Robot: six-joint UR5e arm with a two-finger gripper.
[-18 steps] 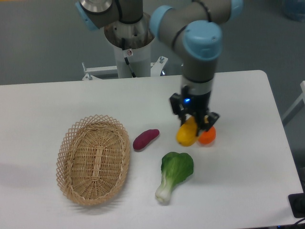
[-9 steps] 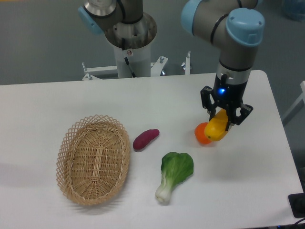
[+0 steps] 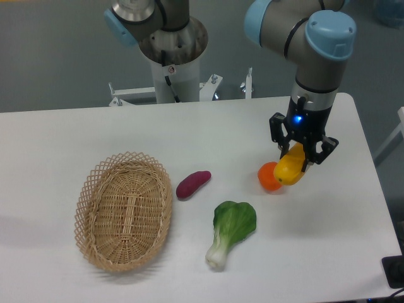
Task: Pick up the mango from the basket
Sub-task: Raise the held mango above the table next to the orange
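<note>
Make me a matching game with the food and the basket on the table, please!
Things:
1. smooth yellow mango
2. oval tan wicker basket
3. dark purple sweet potato
4. leafy green bok choy

Places or states:
A. nothing inside it
B. nearest the table's front edge
C. held in the black pincer
D. lying just right of the basket

Pairs: 1-C, 2-A, 3-D, 4-B
</note>
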